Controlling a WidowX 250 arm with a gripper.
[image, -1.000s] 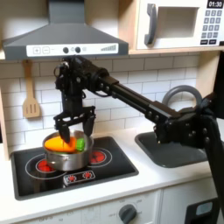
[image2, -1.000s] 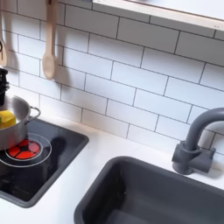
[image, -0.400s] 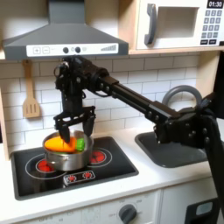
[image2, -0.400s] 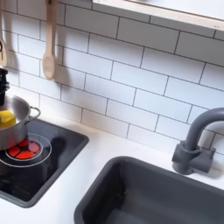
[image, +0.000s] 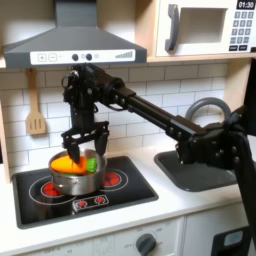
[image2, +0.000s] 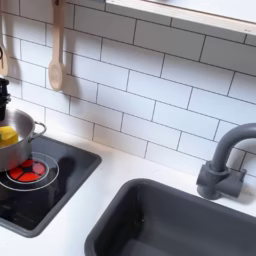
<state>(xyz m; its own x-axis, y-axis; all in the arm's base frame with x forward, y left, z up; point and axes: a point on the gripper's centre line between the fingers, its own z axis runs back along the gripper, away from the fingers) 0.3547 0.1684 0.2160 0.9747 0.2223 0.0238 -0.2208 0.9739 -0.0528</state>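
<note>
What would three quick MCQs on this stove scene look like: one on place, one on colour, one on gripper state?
1. Where does the pot stand?
A. in the sink
B. on the stove, between the two burners
C. on the counter by the faucet

2. What colour are the burner rings?
A. blue
B. white
C. red

3. How is the gripper?
A. open, fingers spread over the pot
B. shut on the spatula
C. resting flat in the sink

Answers:
1 B: in the first exterior view the pot sits on the stove, between the two burners, and the sink lies apart from it.
2 C: red rings show beside the pot in both exterior views.
3 A: the fingers stand apart above the pot's orange and green contents; the spatula hangs on the wall.
</note>
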